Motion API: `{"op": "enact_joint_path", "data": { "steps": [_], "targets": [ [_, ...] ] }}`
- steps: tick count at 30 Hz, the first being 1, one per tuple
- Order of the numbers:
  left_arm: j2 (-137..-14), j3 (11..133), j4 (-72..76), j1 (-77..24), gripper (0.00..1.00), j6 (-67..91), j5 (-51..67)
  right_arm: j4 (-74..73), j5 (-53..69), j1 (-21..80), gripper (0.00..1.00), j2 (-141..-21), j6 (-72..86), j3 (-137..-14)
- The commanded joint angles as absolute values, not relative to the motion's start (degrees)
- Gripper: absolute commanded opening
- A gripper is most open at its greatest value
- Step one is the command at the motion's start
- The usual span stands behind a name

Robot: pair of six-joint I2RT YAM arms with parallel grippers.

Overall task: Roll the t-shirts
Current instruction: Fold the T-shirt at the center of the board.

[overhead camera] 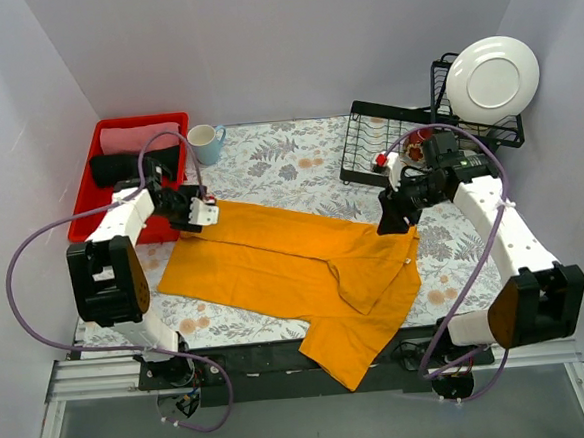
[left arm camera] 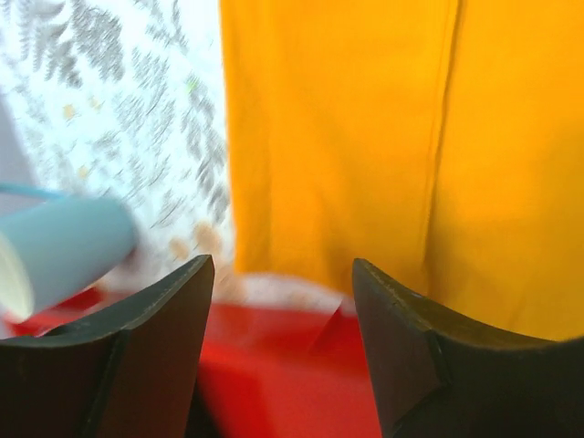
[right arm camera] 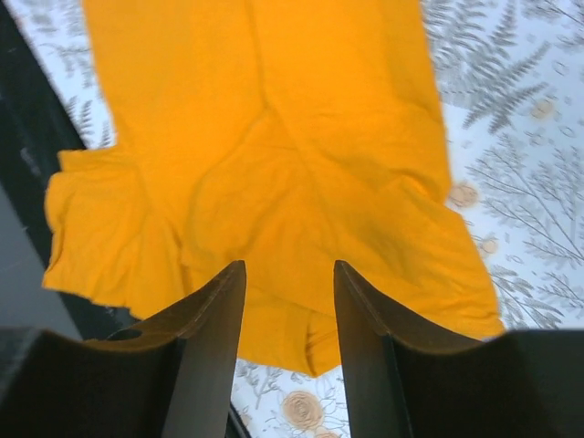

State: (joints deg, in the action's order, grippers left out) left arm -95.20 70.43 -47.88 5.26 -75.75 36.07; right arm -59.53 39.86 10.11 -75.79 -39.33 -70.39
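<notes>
1. The leaf-patterned surface (overhead camera: pixel 268 156) carries the bright orange-yellow cloth t-shirt (overhead camera: pixel 275 260), spread between both arms.
2. Left fingers (left arm camera: pixel 155 365) and right fingers (right arm camera: pixel 205 356) stand apart, empty.
3. Best to pinch one end evenly and roll tightly.

Plain pale grey back wall (overhead camera: pixel 280 49), matching side walls left (overhead camera: pixel 14 118) and right (overhead camera: pixel 577 139), table (overhead camera: pixel 288 164) covered in white cloth with grey fern and tan rose print, black front edge (overhead camera: pixel 262 358), aluminium rail (overhead camera: pixel 314 386) along near side, even diffuse light, soft shadows.

One bright orange-yellow cloth t-shirt (overhead camera: pixel 294 254), one pink cloth bundle (overhead camera: pixel 138 138), one black cloth bundle (overhead camera: pixel 118 168), one red plastic bin (overhead camera: pixel 105 126), one pale-blue mug (overhead camera: pixel 205 143), one round white plate (overhead camera: pixel 491 80), one black wire rack (overhead camera: pixel 350 140).
</notes>
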Motion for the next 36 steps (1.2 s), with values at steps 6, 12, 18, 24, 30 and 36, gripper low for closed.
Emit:
{"op": "enact_joint_path", "data": {
  "steps": [6,12,18,24,30,36],
  "targets": [
    [-102.18,80.29,-26.37,-8.26,0.08,-15.42,28.50,-42.98,29.45,6.50,0.41,-83.39,-36.47,-69.61],
    [-106.96,82.97,-26.46,-9.93,0.00,-2.64,24.35,-43.86,22.16,6.42,0.35,-88.06,-42.52,-68.91],
    [-108.02,79.72,-26.02,-10.28,0.00,-0.35,19.07,-43.16,16.44,6.06,0.30,-90.17,-46.32,-65.48],
    [-110.04,76.91,-25.58,-10.28,0.00,-0.35,15.65,-41.05,12.57,5.98,0.28,-93.25,-47.46,-62.32],
    [-113.55,76.72,-24.61,-10.37,0.00,1.49,13.98,-34.38,7.30,6.06,0.27,-97.99,-49.74,-61.53],
    [-117.59,79.27,-24.00,-11.42,0.00,3.43,12.92,-25.32,-2.17,5.98,0.24,-102.13,-55.09,-61.87]
  ]
}}
